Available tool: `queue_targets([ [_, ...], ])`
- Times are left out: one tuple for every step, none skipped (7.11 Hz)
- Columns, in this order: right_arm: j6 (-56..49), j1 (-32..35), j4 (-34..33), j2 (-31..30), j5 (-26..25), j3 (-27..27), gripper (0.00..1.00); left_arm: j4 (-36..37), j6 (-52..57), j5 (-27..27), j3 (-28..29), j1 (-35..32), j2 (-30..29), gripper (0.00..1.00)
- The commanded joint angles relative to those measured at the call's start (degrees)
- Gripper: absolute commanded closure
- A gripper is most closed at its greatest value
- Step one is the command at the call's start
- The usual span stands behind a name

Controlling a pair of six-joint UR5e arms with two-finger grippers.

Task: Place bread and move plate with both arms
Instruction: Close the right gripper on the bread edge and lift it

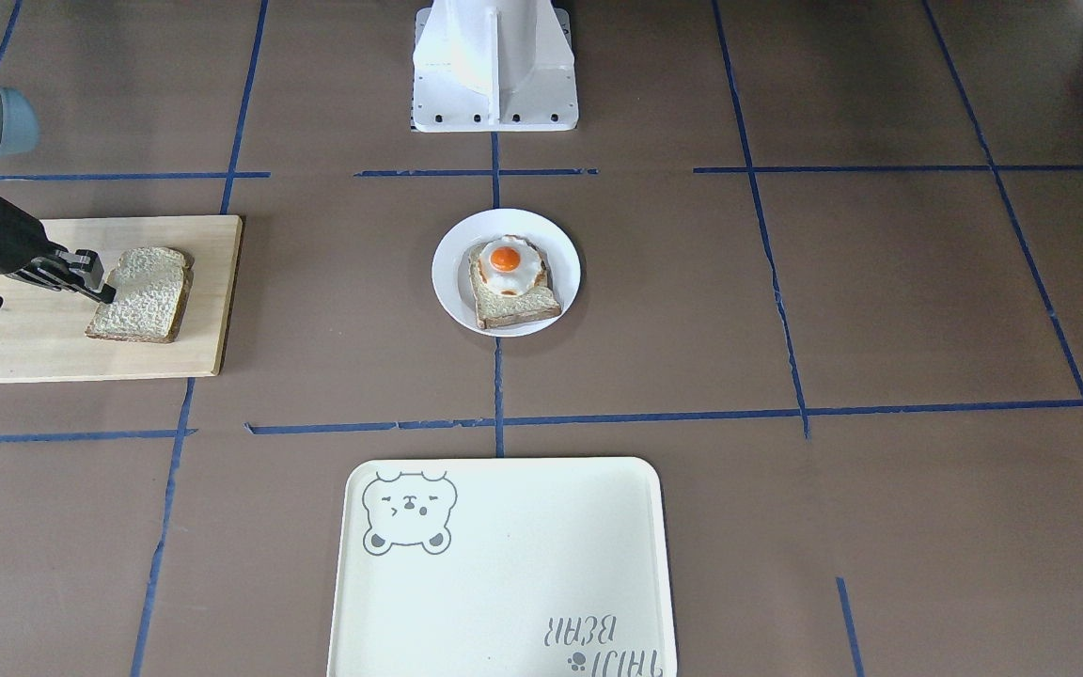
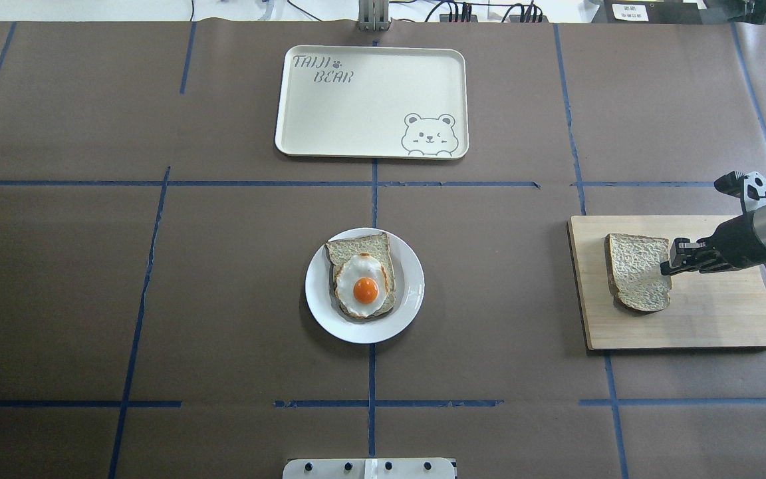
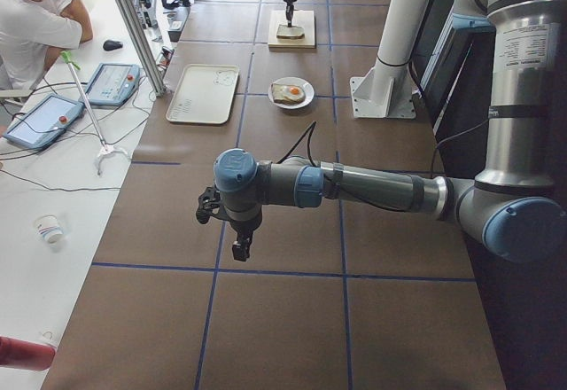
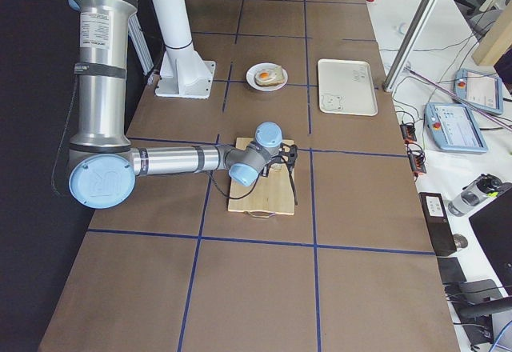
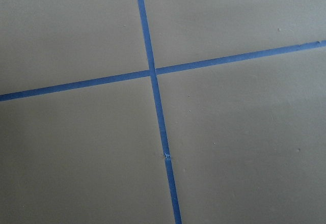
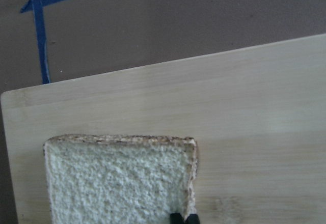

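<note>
Overhead exterior showed my right gripper pinched narrow on the crust edge of the bread, which lay on the wooden board, well apart from the plate. So slight a hold risked tearing the crust or dropping the slice. Whether my left gripper was wide or narrow, I could not tell.
</note>
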Motion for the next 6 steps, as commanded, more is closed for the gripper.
queue_targets([
  [0.2, 0.0, 0.2, -0.2, 0.1, 0.3, 1.00, 0.1, 0.0, -0.1, -0.1, 0.0, 0.0, 0.00],
  [0.1, 0.1, 0.2, -0.3, 0.5, 0.4, 1.00, 0.0, 0.0, -0.1, -0.2, 0.0, 0.0, 0.00],
  [-0.5, 0.2, 0.3, -0.3, 1.0, 1.8, 1.00, 0.1, 0.0, -0.1, -0.6, 0.0, 0.0, 0.00],
  [-0.8, 0.2, 0.9, -0.3, 3.1, 3.2, 1.00, 0.2, 0.0, -0.1, -0.9, -0.1, 0.2, 0.00],
  [-0.7, 0.2, 5.6, -0.9, 5.1, 2.9, 1.00, 0.2, 0.0, 0.0, -1.3, -0.1, 0.4, 0.00],
  [0.0, 0.7, 8.6, -0.9, 7.2, 3.2, 1.00, 0.2, 0.0, -0.1, -1.3, -0.1, 0.3, 0.00],
])
